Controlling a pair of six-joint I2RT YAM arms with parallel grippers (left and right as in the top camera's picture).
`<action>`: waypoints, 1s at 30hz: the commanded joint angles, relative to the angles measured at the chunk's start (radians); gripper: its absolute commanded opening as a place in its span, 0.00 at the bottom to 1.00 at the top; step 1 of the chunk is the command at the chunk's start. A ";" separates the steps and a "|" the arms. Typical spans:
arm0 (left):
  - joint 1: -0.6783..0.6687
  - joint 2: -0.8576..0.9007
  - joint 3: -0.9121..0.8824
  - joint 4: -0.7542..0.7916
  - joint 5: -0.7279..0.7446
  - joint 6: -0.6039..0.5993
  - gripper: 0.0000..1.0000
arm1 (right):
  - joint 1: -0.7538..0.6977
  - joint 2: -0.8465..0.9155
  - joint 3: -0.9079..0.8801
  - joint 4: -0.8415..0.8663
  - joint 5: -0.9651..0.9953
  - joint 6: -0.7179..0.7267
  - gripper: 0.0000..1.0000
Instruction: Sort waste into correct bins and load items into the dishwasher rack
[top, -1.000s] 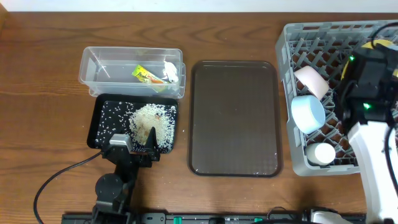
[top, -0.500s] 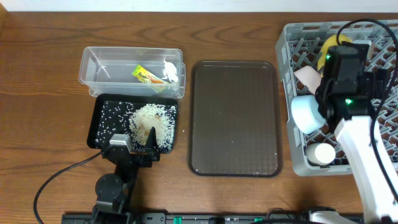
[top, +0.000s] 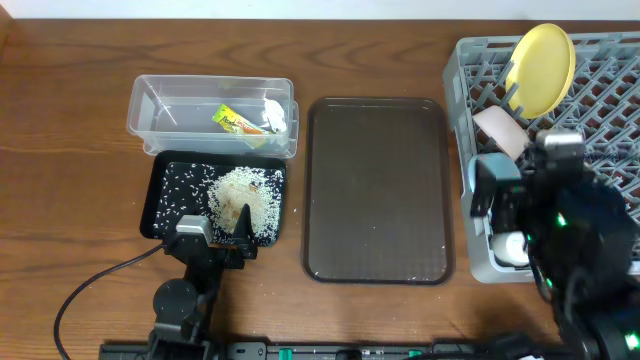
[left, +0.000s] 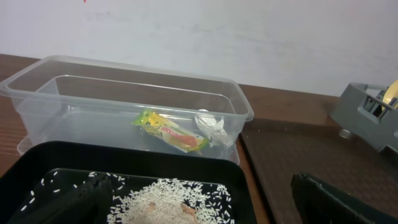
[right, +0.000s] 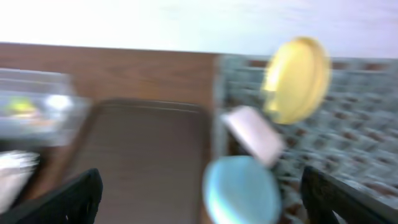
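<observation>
The yellow plate (top: 541, 70) stands on edge in the back of the grey dishwasher rack (top: 610, 90), with the white bowl (top: 500, 132) tilted just in front of it. The light blue bowl (right: 241, 190) shows blurred in the right wrist view, below the white bowl (right: 252, 142) and plate (right: 297, 79). My right gripper (right: 200, 186) is open and holds nothing; its arm (top: 560, 230) covers the rack's front. The clear tub (top: 140, 100) holds the wrapper (top: 236, 122) and crumpled paper (top: 275, 115). Rice (top: 243, 195) lies in the black tray (top: 150, 200). My left gripper (left: 199, 205) is open over that rice.
The brown serving tray (top: 377, 190) lies between the bins and the rack. A small white round thing (top: 515, 247) sits in the rack's front corner beside my right arm. A black cable (top: 95, 285) trails left from the left arm's wrist.
My right gripper opened and let go of the yellow plate, which now stands in the rack. The right arm drew back toward the table's front edge. The left arm has not moved.
</observation>
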 joint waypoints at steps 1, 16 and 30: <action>0.006 -0.002 -0.016 -0.040 -0.027 0.018 0.94 | 0.015 -0.055 0.005 -0.010 -0.261 0.047 0.99; 0.006 -0.002 -0.016 -0.040 -0.027 0.018 0.94 | 0.014 -0.091 0.005 -0.200 -0.212 0.042 0.99; 0.006 -0.002 -0.016 -0.040 -0.027 0.018 0.94 | -0.107 -0.455 -0.375 0.063 -0.101 0.027 0.99</action>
